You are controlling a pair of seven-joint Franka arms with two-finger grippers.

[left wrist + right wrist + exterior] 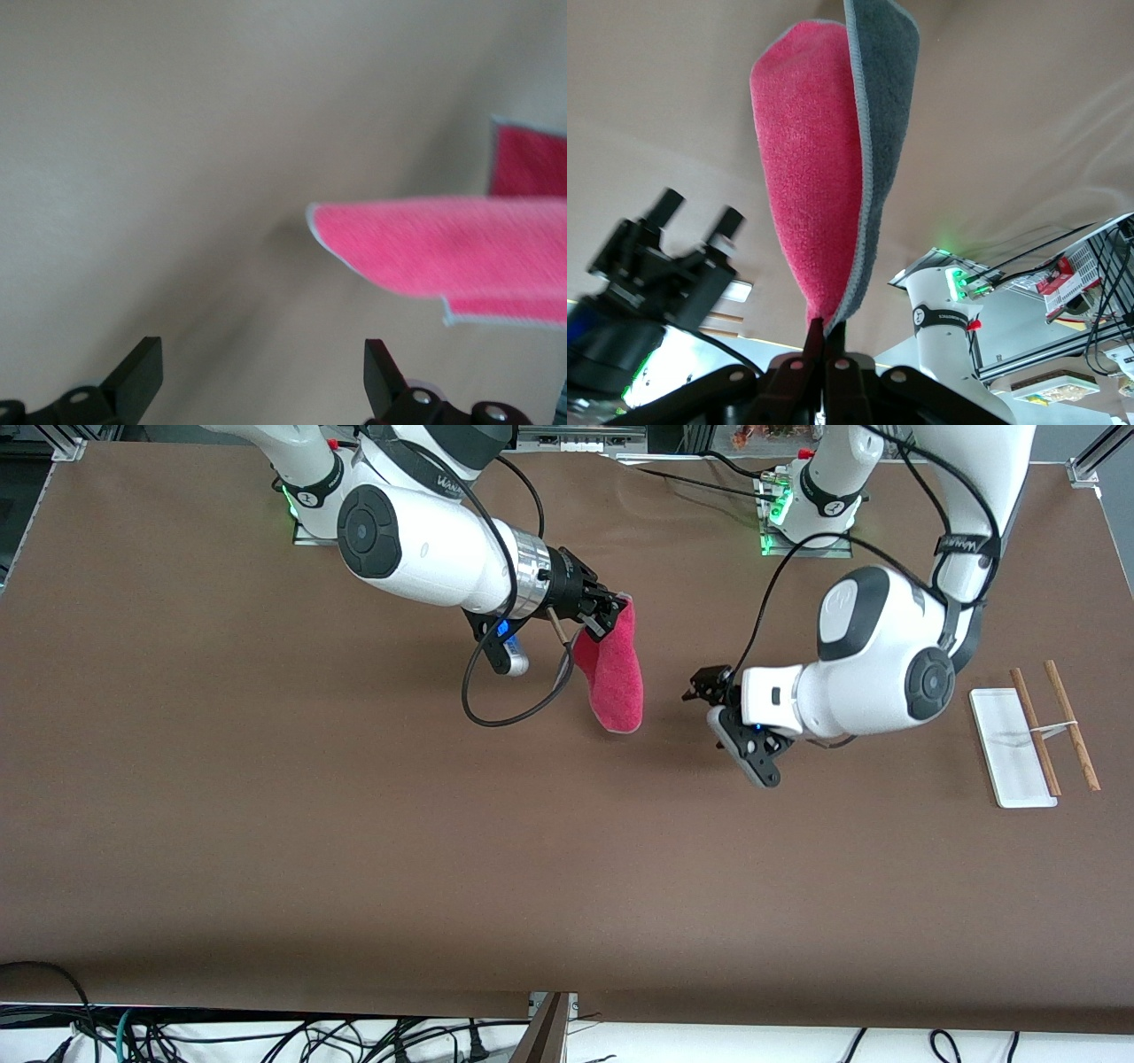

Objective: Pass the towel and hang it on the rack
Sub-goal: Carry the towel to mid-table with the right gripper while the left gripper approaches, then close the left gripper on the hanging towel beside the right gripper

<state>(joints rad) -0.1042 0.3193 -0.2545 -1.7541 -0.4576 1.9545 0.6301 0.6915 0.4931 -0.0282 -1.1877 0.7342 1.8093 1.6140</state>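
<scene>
The right end effector (606, 613) hung above the middle of the brown surface (266, 850), its fingers pinched tight on one edge of the towel (613, 669), which drooped free below the grip. The cloth, pink on one face and grey on the other, folded along its length where it hung, a sign of something light, soft and wholly limp; it looked likely to sag, swing and fold wherever it was not supported. Its fluffy pile should give fingers good purchase, so slipping seemed a small risk. The sensible place to take hold appeared to be the free lower part or its thin grey edging, well clear of the pinched edge, so the two end effectors would not meet.

The left end effector (706, 688) was over the surface just beside the hanging towel, toward the left arm's end, its fingers spread wide and holding nothing. In the left wrist view the cloth lay ahead of the open fingers (142, 372), not yet between them.

The rack (1035, 731) stood well apart at the left arm's end of the surface, its two wooden rods joined by a white crosspiece above a flat white base. Nothing lay on the surface between towel and rack. Only the right arm's looping black cable (509, 708), hanging near the cloth, looked able to snag during a handover.
</scene>
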